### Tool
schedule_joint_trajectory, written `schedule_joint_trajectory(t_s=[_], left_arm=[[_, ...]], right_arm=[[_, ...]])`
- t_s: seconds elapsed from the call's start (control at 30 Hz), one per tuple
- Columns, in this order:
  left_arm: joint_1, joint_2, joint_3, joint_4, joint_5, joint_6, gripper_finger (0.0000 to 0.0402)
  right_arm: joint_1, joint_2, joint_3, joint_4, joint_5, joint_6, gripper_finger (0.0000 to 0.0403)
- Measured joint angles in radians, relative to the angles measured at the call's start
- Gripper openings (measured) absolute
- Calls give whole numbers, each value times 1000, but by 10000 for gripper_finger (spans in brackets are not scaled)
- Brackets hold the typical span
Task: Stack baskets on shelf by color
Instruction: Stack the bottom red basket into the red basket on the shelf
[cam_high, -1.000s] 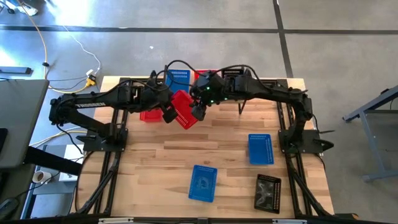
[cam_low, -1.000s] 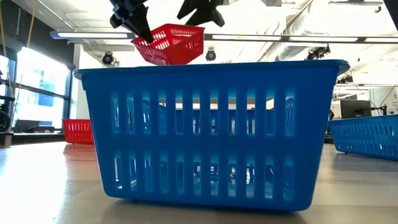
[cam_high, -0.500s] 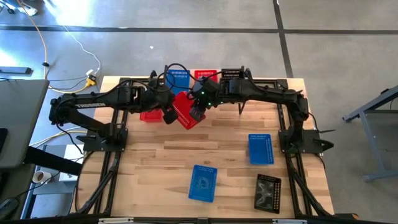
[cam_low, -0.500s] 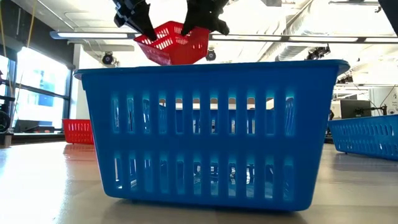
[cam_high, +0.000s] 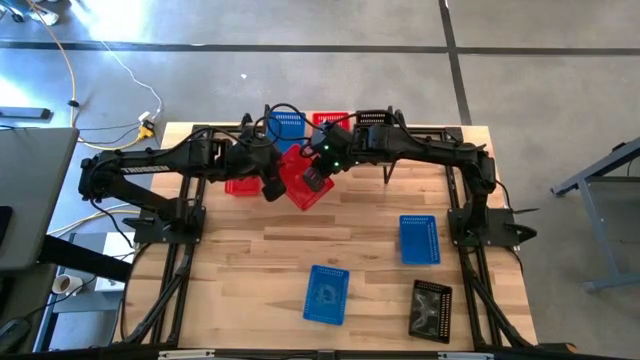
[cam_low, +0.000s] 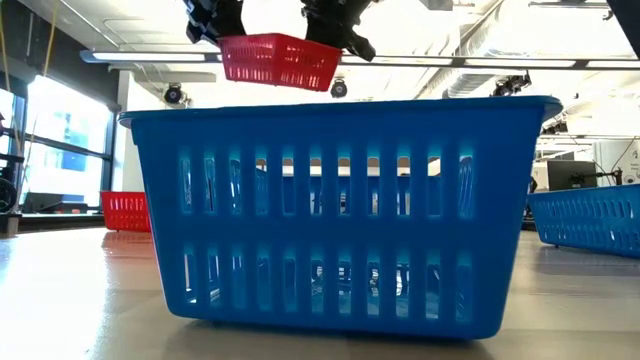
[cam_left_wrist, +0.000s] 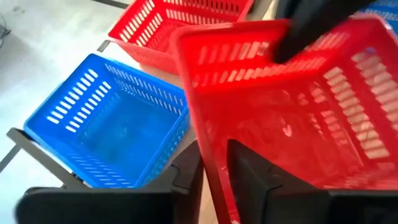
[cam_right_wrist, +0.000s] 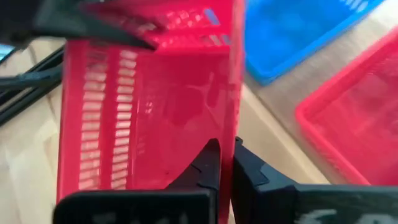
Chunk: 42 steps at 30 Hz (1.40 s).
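Closed now on the far rim of the airborne red basket (cam_high: 303, 180): right hand (cam_high: 318, 178), wide apart a second ago, since pinched together with the red wall between its fingers (cam_right_wrist: 214, 163), as seen from its own wrist. Levelled out meanwhile in the low view, that same basket, tilted a moment back and now close to flat, high above the big blue basket (cam_low: 340, 215) in the foreground. Left hand (cam_high: 270, 186) at the opposite rim, red wall between its fingers (cam_left_wrist: 249, 171) too; loosening perhaps, though whether truly released cannot be told from these views.

Reads as a handover in mid-air: grip passing from left to right, so that the right arm can carry the basket on to the shelf (cam_high: 240, 128) at the back of the desk (cam_high: 250, 270). Already there or near it: a blue basket (cam_high: 288, 123), a red one (cam_high: 333, 121), another red one (cam_high: 240, 185) low beside the left arm.

Left unsorted on the desk: two blue baskets (cam_high: 419, 240) (cam_high: 326, 295) and a black one (cam_high: 430, 311). Task well short of done.

Main risk: a drop if the left lets go before the right grip is firm.
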Motion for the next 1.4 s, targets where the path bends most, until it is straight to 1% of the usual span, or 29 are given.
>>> schedule_joint_trajectory(t_s=[0.2, 0.33, 0.47, 0.6, 0.87, 1.13, 1.23, 1.4], left_arm=[[0, 0, 0, 1, 85, 23, 117], [0, 0, 0, 17, 92, 31, 150], [1, -4, 0, 34, 128, 45, 170], [1, -19, 0, 45, 149, 44, 174], [13, -58, 1, 66, 150, 44, 171], [34, -58, 2, 64, 146, 43, 170], [34, -58, 2, 67, 131, 42, 170], [34, -63, 2, 90, 62, 72, 170]], right_arm=[[1, 0, 0, -15, 35, 55, 1], [2, 0, 0, -36, 60, 108, 1], [2, 0, 0, -68, 90, 155, 1], [2, -1, 0, -82, 97, 161, 0], [-20, -5, 0, -102, 115, 185, 0], [-48, -49, 0, -114, 141, 181, 0], [-68, -76, 0, -118, 137, 180, 0], [-120, -126, 0, -123, 134, 210, 0]])
